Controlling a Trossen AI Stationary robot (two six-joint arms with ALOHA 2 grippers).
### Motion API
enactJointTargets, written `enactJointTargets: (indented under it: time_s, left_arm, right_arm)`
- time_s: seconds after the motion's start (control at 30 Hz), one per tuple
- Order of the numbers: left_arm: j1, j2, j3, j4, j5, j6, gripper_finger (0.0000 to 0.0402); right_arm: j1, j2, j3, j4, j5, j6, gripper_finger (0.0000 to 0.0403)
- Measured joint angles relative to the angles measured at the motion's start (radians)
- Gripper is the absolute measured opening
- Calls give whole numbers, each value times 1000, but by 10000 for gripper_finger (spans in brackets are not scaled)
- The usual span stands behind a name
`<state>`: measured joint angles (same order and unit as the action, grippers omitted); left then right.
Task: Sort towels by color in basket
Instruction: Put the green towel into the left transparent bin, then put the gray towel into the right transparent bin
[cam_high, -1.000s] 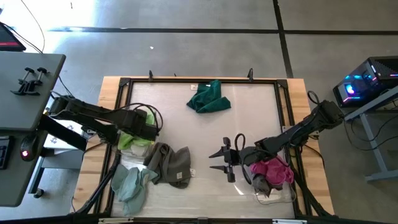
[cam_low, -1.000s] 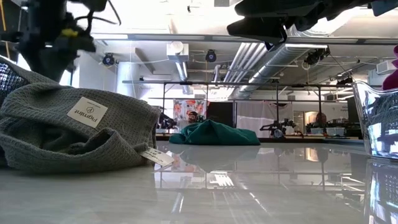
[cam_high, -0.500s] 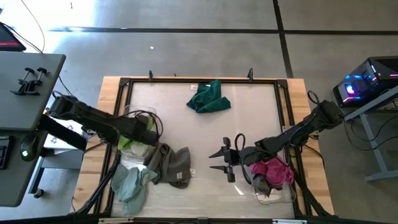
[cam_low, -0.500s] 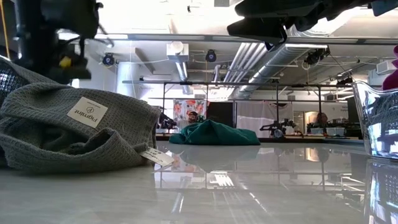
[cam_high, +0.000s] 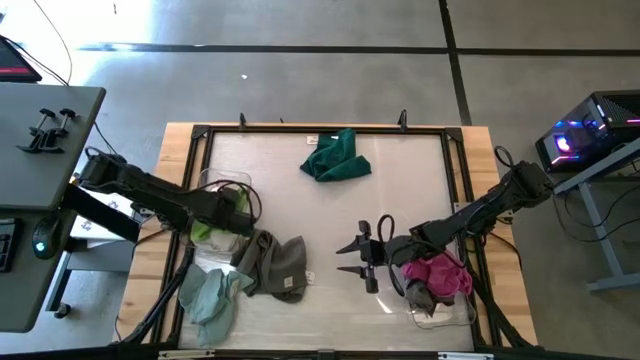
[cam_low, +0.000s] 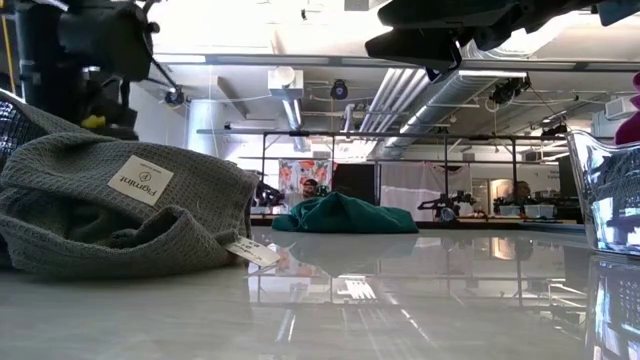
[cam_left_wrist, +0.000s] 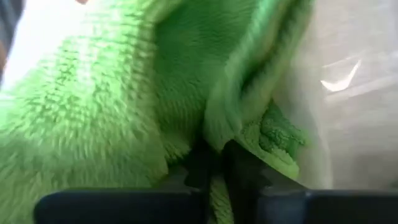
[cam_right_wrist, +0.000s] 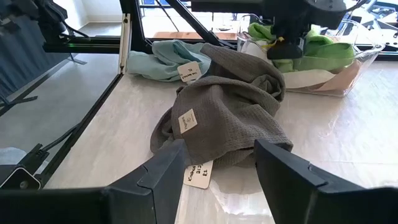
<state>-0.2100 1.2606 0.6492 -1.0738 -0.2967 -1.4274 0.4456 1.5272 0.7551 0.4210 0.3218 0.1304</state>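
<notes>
Left gripper (cam_high: 232, 212): mine, lowered into the clear basket (cam_high: 212, 181) near the table's left edge; my fingers (cam_left_wrist: 239, 168) are pinched nearly together on a fold of the lime green towel (cam_left_wrist: 124, 106).
Right gripper (cam_high: 352, 255): mine, held above the table right of centre, toward the front edge; fingers about half open, nothing between them.
Lime green towel: bunched inside the left basket, over paler cloth visible through the basket wall in the right wrist view.
Grey towel (cam_high: 272, 262): crumpled on the table just in front of the left basket, white tags showing; it lies directly ahead of my right gripper.
Pale teal towel (cam_high: 210, 297): at the front-left corner, touching the grey towel.
Dark green towel (cam_high: 337, 156): heaped alone near the back edge, about mid-width.
Magenta towel (cam_high: 437, 276): piled in a second clear container (cam_high: 462, 314) at the front-right corner, beside my right arm.
</notes>
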Motion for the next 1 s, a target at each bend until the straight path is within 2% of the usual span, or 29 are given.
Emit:
enactJointTargets:
  time_s: [0.33, 0.57, 0.73, 1.0]
  left_arm:
    - [-1, 0, 259, -259, -24, 115, 119]
    - [-1, 0, 468, -315, -73, 216, 144]
    - [-23, -1, 545, -231, -136, 334, 145]
    - [-106, 5, 517, 133, -359, 595, 145]
  right_arm:
    - [0, 0, 0, 0, 0, 0, 190]
    - [0, 0, 0, 0, 0, 0, 190]
    - [0, 0, 0, -1, 0, 0, 190]
    - [0, 0, 0, -3, 0, 0, 190]
